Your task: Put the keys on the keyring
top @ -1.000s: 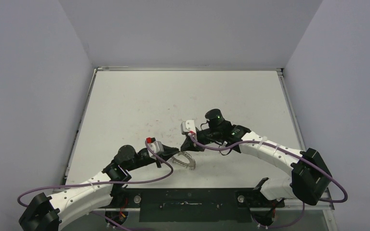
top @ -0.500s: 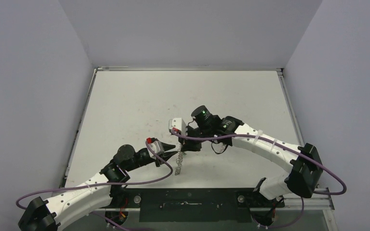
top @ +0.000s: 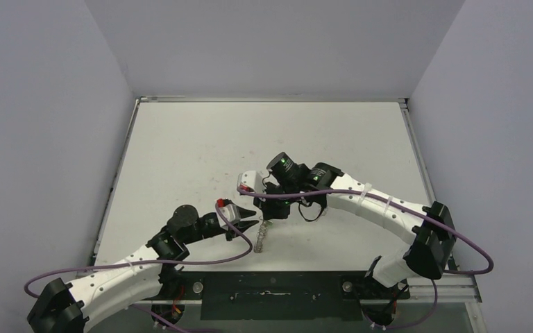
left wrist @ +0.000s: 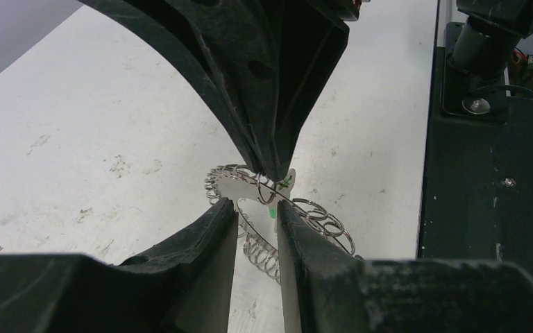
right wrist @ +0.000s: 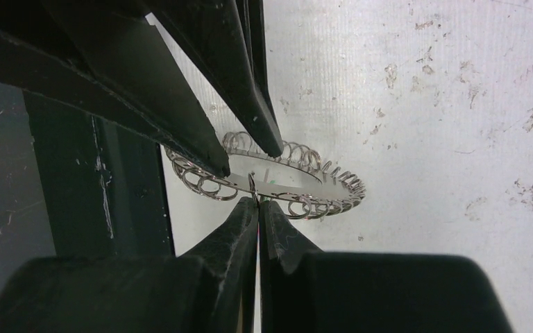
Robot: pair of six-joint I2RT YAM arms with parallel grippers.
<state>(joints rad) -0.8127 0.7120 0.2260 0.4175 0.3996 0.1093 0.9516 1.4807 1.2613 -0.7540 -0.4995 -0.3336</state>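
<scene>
The keyring [top: 264, 234], a silvery ring fringed with wire loops, hangs edge-on between both grippers near the table's front. My right gripper [top: 272, 214] is shut, its tips [right wrist: 258, 201] pinching at the keyring [right wrist: 284, 179] rim. There only green slivers of the keys [left wrist: 284, 182] show; the rest is hidden. In the left wrist view the right gripper [left wrist: 275, 172] comes down from above onto the keyring [left wrist: 246, 189]. My left gripper [left wrist: 257, 207] is open; the ring's thin edge is just beyond its fingertips. The right wrist view shows the left gripper [right wrist: 250, 161] close to the ring.
A black base plate [top: 271, 295] runs along the table's near edge, just right of the ring in the left wrist view [left wrist: 486, 208]. Purple cables [top: 201, 260] loop off both arms. Grey walls close in three sides of the white table [top: 264, 139].
The left gripper has let go of the keyring and opened. The right arm has swung left, and the ring has turned from lying slanted to hanging edge-on.
</scene>
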